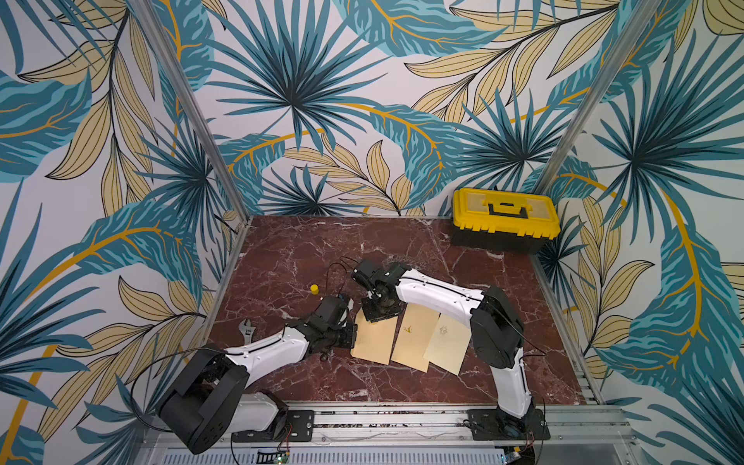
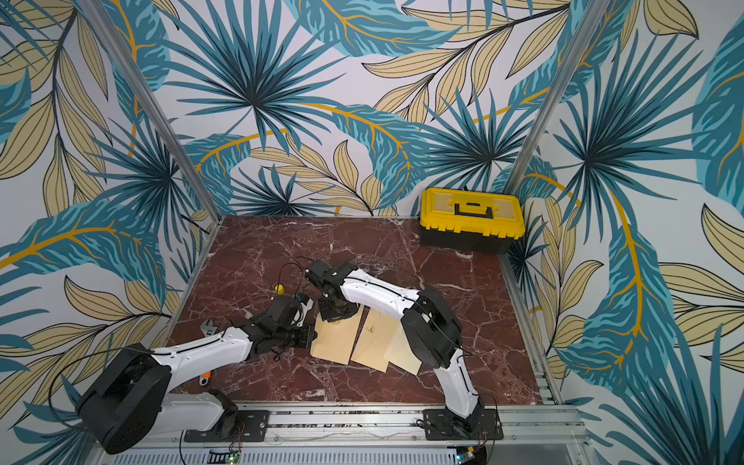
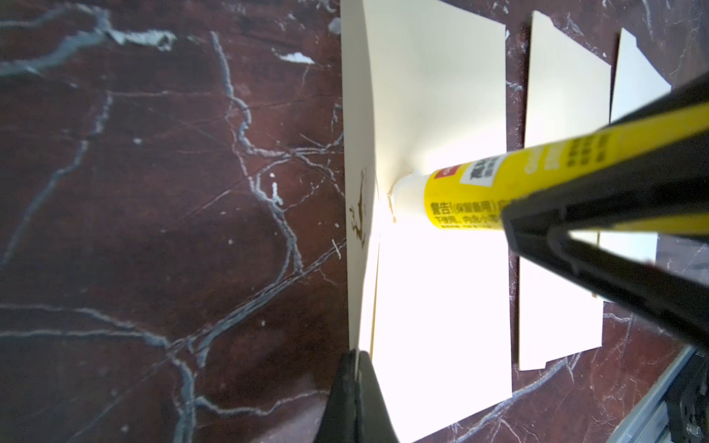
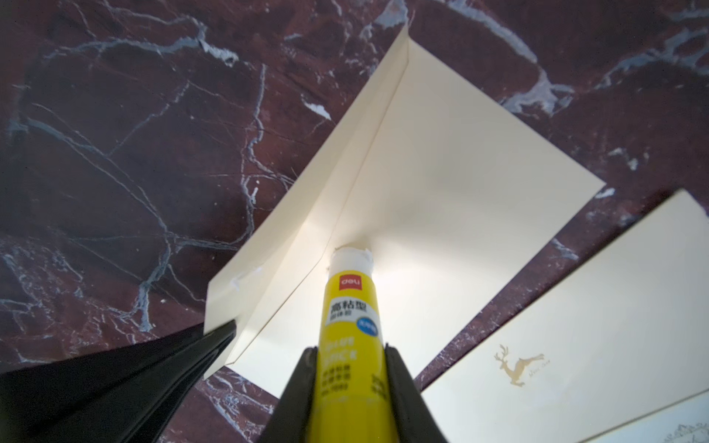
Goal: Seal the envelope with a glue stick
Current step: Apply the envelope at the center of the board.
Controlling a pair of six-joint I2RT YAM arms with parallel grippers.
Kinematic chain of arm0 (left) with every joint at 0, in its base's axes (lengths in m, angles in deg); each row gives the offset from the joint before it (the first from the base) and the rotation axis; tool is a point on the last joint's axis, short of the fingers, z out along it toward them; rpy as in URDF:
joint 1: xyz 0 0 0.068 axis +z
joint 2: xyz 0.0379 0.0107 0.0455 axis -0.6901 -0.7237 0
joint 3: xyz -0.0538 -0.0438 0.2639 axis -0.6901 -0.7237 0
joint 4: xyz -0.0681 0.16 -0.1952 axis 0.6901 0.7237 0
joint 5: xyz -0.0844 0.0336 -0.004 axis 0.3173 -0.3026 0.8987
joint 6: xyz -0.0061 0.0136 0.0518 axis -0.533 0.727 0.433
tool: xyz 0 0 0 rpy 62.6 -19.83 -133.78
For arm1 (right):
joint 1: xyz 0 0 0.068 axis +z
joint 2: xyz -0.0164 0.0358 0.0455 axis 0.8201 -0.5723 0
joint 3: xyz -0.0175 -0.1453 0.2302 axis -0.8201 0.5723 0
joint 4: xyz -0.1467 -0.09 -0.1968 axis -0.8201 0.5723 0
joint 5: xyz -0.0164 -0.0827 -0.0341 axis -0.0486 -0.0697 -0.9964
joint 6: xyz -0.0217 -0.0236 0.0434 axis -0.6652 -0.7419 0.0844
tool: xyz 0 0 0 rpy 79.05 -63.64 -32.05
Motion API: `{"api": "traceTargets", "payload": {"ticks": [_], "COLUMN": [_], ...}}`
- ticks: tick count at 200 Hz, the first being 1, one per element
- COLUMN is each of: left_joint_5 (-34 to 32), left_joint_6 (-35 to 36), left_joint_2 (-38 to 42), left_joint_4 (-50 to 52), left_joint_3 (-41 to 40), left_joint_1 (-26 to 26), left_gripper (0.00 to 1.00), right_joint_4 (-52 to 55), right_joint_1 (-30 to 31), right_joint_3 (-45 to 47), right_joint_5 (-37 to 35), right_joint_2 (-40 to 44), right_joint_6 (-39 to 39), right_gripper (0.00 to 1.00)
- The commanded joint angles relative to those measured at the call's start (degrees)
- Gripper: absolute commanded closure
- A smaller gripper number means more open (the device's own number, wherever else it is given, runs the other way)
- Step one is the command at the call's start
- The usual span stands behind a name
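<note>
A cream envelope [image 1: 372,342] [image 3: 441,287] [image 4: 460,172] lies on the marble table, its flap [image 3: 358,153] [image 4: 307,199] lifted upright. My left gripper [image 3: 358,356] [image 1: 352,328] is shut on the flap's edge and appears in the right wrist view [image 4: 230,330] too. Over the envelope's far end, my right gripper [image 4: 351,351] [image 1: 378,312] is shut on the yellow glue stick [image 4: 351,307] [image 3: 479,191]. The stick's white tip presses on the envelope body right beside the flap's fold. A smear of glue shows on the flap. The yellow cap [image 1: 314,288] [image 2: 278,288] stands on the table behind the left gripper.
Two more cream envelopes [image 1: 414,338] [image 1: 447,342] lie just right of the held one; one bears a gold deer [image 4: 516,366]. A yellow and black toolbox [image 1: 505,217] stands at the back right corner. A wrench [image 1: 247,330] lies by the left arm.
</note>
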Motion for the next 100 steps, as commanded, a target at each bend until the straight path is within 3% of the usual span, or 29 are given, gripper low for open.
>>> {"api": "traceTargets", "payload": {"ticks": [1,100], "left_joint_5": [-0.1,0.2], "left_joint_6": [-0.3,-0.3], "left_joint_2": [-0.1,0.0], "left_joint_4": [-0.7,-0.6], "left_joint_3": [-0.6,-0.8], "left_joint_1": [0.4,0.4], "left_gripper": [0.96,0.98], "right_joint_4": [4.4,4.5], "right_joint_1": [1.1,0.6], "right_joint_3": [2.5,-3.1], "right_joint_5": [2.6,-8.4], "right_joint_2": [-0.6,-4.6], "right_joint_6": [-1.5,-0.1], "right_gripper": [1.0,1.0]}}
